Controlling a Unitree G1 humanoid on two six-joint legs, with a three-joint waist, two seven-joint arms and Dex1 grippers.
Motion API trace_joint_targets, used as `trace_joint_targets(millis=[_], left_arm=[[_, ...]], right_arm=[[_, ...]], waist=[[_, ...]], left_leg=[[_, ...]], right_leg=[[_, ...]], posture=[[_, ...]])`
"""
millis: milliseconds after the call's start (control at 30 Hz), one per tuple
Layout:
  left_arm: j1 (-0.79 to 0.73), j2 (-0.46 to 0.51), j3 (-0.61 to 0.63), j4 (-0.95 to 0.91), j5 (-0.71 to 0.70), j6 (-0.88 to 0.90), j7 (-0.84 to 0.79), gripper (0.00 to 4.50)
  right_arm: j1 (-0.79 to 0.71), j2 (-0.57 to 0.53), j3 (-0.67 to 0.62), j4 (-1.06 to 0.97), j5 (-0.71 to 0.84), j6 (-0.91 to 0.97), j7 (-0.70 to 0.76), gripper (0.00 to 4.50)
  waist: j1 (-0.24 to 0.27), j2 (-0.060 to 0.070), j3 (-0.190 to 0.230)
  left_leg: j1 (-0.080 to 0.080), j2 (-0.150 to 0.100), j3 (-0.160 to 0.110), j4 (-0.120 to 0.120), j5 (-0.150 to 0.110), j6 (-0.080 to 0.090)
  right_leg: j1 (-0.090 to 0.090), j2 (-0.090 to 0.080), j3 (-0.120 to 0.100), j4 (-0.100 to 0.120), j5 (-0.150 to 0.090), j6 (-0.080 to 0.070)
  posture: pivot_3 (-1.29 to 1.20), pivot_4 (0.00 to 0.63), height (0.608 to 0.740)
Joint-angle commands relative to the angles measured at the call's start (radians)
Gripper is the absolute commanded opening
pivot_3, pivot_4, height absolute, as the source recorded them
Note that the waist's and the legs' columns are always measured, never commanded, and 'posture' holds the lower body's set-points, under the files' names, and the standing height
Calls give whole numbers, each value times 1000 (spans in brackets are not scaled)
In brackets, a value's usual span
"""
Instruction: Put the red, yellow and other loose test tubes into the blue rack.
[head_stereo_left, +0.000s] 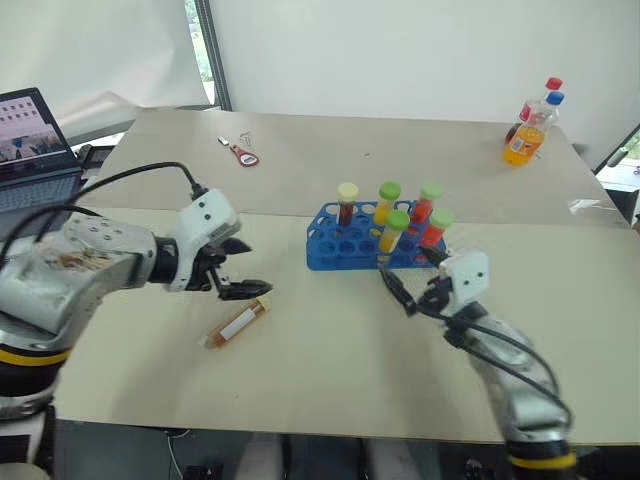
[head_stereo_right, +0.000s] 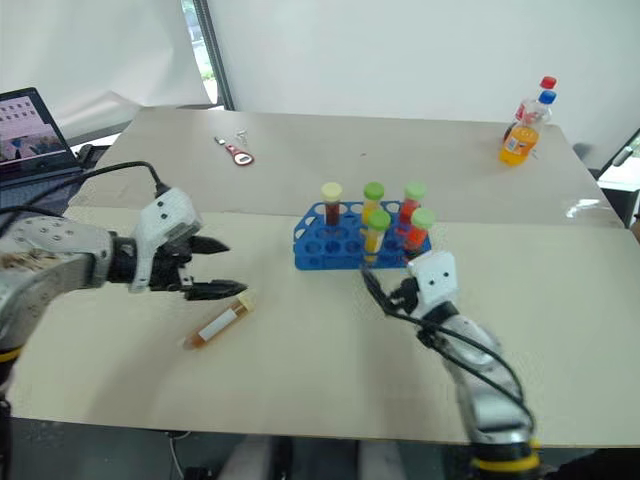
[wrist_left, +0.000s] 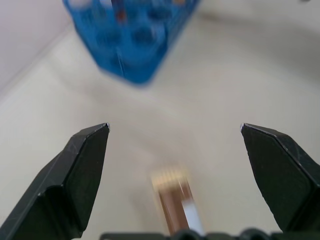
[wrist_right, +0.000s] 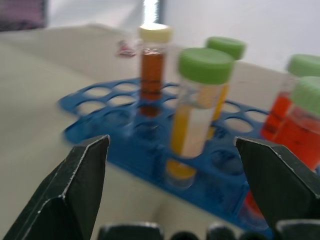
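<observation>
The blue rack (head_stereo_left: 335, 245) stands mid-table holding several capped tubes. A brown one has a cream cap (head_stereo_left: 347, 200). Yellow ones (head_stereo_left: 394, 232) and red ones (head_stereo_left: 436, 228) have green caps. One loose brown tube (head_stereo_left: 240, 322) with a cream cap lies flat on the table, left of the rack. My left gripper (head_stereo_left: 245, 288) is open just above that tube's cap end, with the tube (wrist_left: 177, 205) showing low between its fingers. My right gripper (head_stereo_left: 400, 288) is open and empty just in front of the rack, facing a yellow tube (wrist_right: 200, 120) that stands in it.
A laptop (head_stereo_left: 35, 145) sits at the far left edge. A red-handled tool (head_stereo_left: 243, 153) lies at the back left. An orange drink bottle (head_stereo_left: 528, 130) stands at the back right. A seam runs across the table behind the rack.
</observation>
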Motion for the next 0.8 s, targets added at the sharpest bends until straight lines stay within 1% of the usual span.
trace_joint_targets(millis=[33, 133, 233, 333, 467, 533, 667, 800], left_arm=[[-20, 29, -58, -42, -27, 91, -10, 4500], [-27, 41, -129, -46, -1, 108, 3, 4500], [-52, 26, -230, 8, 43, 122, 19, 4500], [-72, 30, -306, 71, 108, 76, 11, 4500], [-119, 13, -389, 122, 168, 55, -8, 4500], [-147, -24, -413, 160, 193, 59, 6, 4500], [-189, -108, -430, 205, 214, 89, 32, 4500], [-195, -126, -445, 210, 219, 116, 31, 4500]], right_arm=[[-21, -116, -13, -135, 152, 110, 165, 4420], [-40, -203, -25, -172, 240, 177, 249, 4420], [-86, -290, -36, -197, 325, 250, 329, 4420], [-131, -342, -43, -215, 390, 304, 359, 4420], [-169, -373, -59, -220, 447, 348, 368, 4420], [-180, -374, -69, -218, 468, 363, 359, 4420], [-180, -374, -86, -219, 491, 386, 339, 4420], [-173, -383, -96, -229, 508, 399, 328, 4420]], waist=[[1, 0, 0], [3, -1, 1], [6, -2, 1], [7, -3, 1], [11, -5, 2], [13, -5, 2], [18, -5, 2], [16, -5, 2]], left_leg=[[1, 0, 0, 0, 0, 0], [2, 1, 0, 0, 0, 0], [2, 1, 1, 0, 0, 0], [2, 0, 1, 0, 0, 0], [0, 0, 0, 0, 0, 0], [-1, 0, 0, 0, 0, 0], [-2, -1, 0, 2, 0, 0], [-3, 0, -1, 2, 0, 0]], right_leg=[[1, 0, 0, 0, 0, 0], [2, 2, 0, 0, -1, -1], [2, 2, 1, 0, -1, -1], [2, 1, 1, 0, -1, -1], [1, 1, 1, -1, -1, -1], [1, 1, 1, -2, -1, -1], [0, 0, 0, -2, -1, -1], [-1, 0, 0, -1, -1, -1]], posture=[[0, 150, 706], [0, 150, 706], [0, 150, 706], [0, 150, 706], [0, 150, 706], [0, 150, 706], [0, 150, 706], [0, 150, 706]])
